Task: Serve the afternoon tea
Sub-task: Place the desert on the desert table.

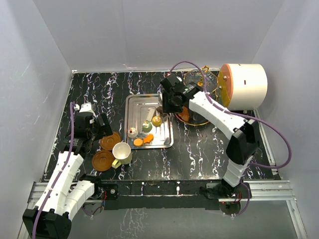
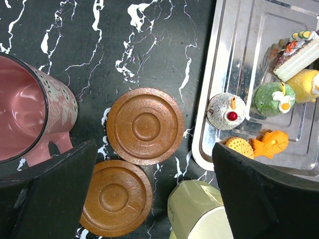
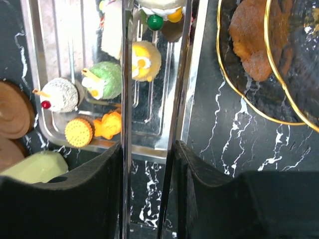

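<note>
Cake transfer: my right gripper (image 3: 148, 149) is clamping tongs (image 3: 125, 99) on a small cake (image 3: 159, 7), likely needing a carry next to the glass stand (image 3: 264, 104); my left gripper (image 2: 154, 167) is idling, spread empty.

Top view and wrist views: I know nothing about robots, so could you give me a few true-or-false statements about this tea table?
1. No cup stands on either of the brown saucers. True.
2. The right gripper pinches a cake directly in its fingers. False: it is shut on metal tongs.
3. The steel tray is bare. False: small cakes lie in it.
4. An orange-brown cake lies on the glass stand. True.
5. The left gripper is squeezed shut. False: it is open, holding nothing.
</note>
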Available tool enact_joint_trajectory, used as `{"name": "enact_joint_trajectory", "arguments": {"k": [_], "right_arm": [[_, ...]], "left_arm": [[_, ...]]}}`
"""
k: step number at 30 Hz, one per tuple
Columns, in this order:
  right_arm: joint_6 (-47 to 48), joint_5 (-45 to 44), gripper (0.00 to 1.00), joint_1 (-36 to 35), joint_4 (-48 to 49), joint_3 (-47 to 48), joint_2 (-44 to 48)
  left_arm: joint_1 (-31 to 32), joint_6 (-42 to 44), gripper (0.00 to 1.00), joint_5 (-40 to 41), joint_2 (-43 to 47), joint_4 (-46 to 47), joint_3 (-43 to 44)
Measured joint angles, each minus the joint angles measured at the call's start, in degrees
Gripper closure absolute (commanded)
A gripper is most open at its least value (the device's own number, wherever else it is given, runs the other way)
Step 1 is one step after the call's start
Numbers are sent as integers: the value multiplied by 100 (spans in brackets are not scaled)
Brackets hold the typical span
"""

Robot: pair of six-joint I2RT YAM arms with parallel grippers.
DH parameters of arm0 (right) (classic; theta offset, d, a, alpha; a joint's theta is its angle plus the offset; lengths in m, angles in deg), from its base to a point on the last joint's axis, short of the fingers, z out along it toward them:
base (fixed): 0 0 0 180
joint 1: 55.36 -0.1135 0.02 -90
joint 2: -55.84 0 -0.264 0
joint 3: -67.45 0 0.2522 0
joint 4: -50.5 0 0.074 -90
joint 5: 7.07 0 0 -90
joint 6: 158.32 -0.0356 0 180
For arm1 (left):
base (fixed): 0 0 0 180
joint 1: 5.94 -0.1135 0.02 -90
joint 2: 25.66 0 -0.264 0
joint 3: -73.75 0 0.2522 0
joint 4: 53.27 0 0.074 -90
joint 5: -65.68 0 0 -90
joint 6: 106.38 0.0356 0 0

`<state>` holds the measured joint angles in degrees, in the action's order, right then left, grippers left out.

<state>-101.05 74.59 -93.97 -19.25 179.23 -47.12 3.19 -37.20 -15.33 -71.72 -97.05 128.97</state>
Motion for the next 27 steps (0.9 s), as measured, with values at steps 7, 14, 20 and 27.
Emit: {"name": "enact_joint_trajectory", "arguments": {"k": [7,14,20,27], "right_arm": [[-175,85,65,0,120,-756,828],[-199,-321,65,0,-7,-651,542],[-321,-793,66,0,11,-518,-74],[-645,-1316,66,0,186,-605,-98]], "left_arm": [[0,0,1,-22,0,0,0],[0,0,1,-46,0,0,0],[0,0,1,-46,0,0,0],[0,0,1,-46,0,0,0]]}}
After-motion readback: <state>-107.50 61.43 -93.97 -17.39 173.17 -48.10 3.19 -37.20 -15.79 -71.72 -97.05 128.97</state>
